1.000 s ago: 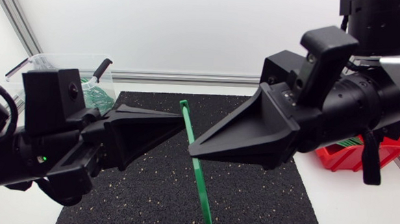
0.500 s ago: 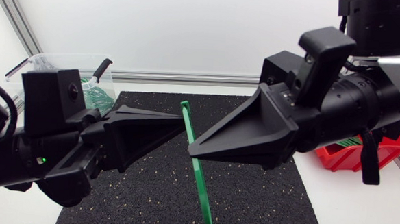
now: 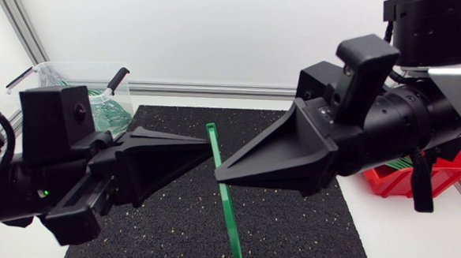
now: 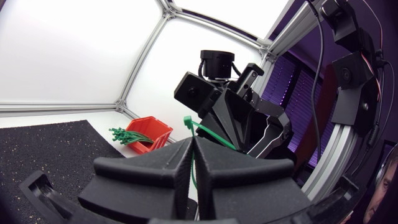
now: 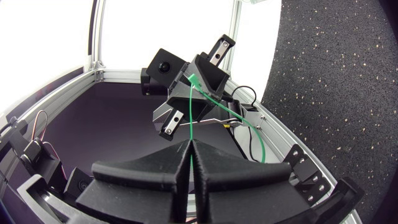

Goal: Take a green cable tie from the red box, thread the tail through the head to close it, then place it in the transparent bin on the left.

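Observation:
A green cable tie (image 3: 225, 200) hangs nearly upright over the black mat (image 3: 296, 227), its tail pointing down. My left gripper (image 3: 211, 142) is shut on it near the upper end. My right gripper (image 3: 217, 173) is shut on it just below, tip to tip with the left. In the left wrist view the tie (image 4: 205, 129) rises from my left gripper (image 4: 193, 140) across to the right one. In the right wrist view the tie (image 5: 191, 109) runs from my right gripper (image 5: 189, 144) to the left gripper. The red box (image 3: 418, 177) with green ties sits at the right. The transparent bin (image 3: 63, 74) stands at the back left.
The bin holds several green ties (image 3: 114, 113). The red box (image 4: 149, 132) with its ties also shows across the table in the left wrist view. An aluminium rail (image 3: 217, 89) runs along the table's back edge.
The left gripper has shifted slightly, the right gripper and the tie hardly at all. The grips are unchanged.

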Tool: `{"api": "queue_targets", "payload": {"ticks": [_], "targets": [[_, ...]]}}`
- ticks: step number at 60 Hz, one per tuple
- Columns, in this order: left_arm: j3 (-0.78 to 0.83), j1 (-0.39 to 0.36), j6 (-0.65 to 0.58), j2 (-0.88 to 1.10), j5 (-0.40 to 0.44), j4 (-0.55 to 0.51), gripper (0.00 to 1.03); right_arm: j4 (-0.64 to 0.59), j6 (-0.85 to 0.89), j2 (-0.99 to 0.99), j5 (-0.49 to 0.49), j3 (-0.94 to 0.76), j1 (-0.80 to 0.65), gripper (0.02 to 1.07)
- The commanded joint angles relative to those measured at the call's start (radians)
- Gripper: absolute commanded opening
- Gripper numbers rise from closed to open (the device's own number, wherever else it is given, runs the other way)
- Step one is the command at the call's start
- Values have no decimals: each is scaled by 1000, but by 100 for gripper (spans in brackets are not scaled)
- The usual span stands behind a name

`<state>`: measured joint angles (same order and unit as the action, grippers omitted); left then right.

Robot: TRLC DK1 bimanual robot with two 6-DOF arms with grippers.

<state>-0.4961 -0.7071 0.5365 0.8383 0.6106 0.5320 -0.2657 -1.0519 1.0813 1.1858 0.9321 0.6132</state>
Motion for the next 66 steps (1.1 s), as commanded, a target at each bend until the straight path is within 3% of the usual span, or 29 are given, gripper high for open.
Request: {"api": "queue_targets", "payload": {"ticks": [1,11,18,44,66], "targets": [[27,-32,-41,-19,-8,6,4,10,-30,16,-2,5,-3,8],[44,-141,-165,-61,-123,-44,4,8,-31,20,-8,10,-4,8],[45,-161,-211,-73,-146,-61,4,-1,-31,25,-12,14,-7,8],[22,-94,-247,-91,-167,-63,4,-40,-30,14,-17,-6,-3,8],[33,-135,-325,-76,-163,-73,4,-33,-31,40,-17,4,-7,8]]}}
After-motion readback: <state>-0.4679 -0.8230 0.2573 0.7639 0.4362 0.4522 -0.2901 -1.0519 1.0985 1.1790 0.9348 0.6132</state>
